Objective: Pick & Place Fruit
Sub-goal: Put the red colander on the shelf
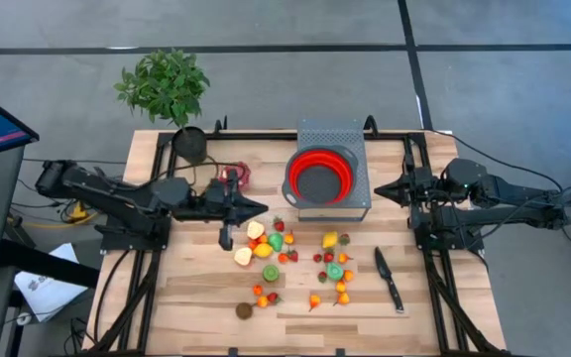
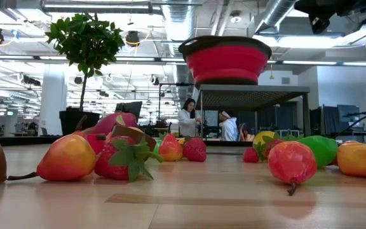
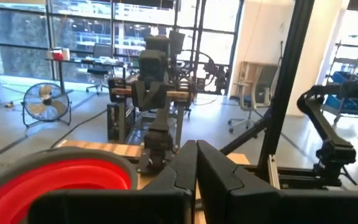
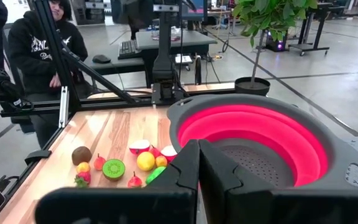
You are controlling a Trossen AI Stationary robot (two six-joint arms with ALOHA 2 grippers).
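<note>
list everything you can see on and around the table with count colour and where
small toy fruits: many, red, orange, yellow, green, scattered mid-table
brown fruit: one, front of the scatter
dragon fruit: one, pink-red, near the plant pot
bowl: one, red with grey inside, on a grey stand at the back
knife: one, black handle, right of the fruit
potted plant: one, green, back left corner
left gripper: shut, empty, above the fruit's left edge
right gripper: shut, empty, beside the bowl stand

Wooden table (image 1: 196,317) bearing fruit (image 1: 295,260), knife (image 1: 389,279).
</note>
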